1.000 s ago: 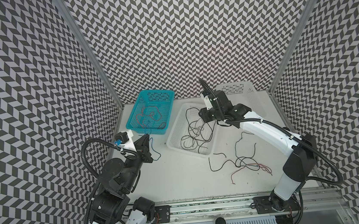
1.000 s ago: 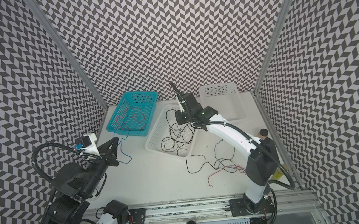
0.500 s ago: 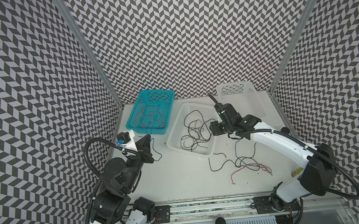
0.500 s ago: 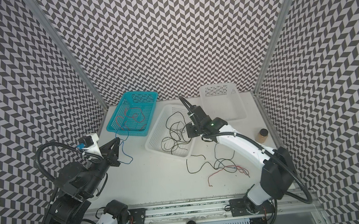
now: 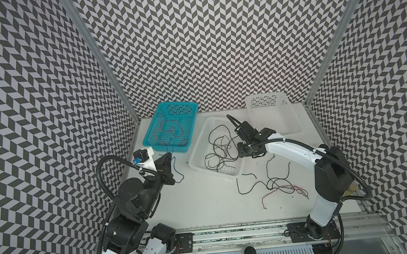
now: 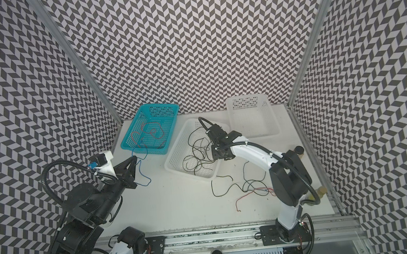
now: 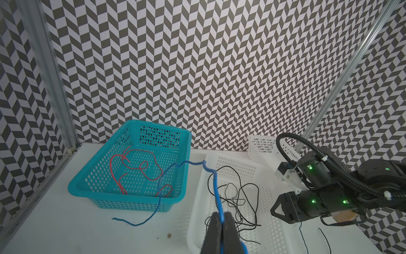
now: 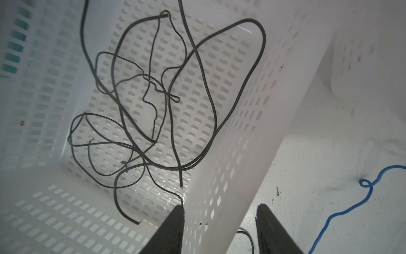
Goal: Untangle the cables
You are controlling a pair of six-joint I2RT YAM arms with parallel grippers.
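Two grips: my left gripper [image 7: 222, 220], bottom centre, pinches the blue cable [image 7: 216, 193], which drapes over the rim of the teal basket [image 7: 109, 193]. My right gripper [image 8: 220, 209] gapes empty astride the wall of the white basket [image 8: 241, 132], beside black cables [image 8: 197, 66]. Sorting by colour, I judge; next, grip that wall and shift the white basket back.

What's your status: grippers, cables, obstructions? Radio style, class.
Left gripper jaws shut on blue cable. Right gripper jaws open over white basket wall. Black cables piled in that basket; mixed tangle loose on table.
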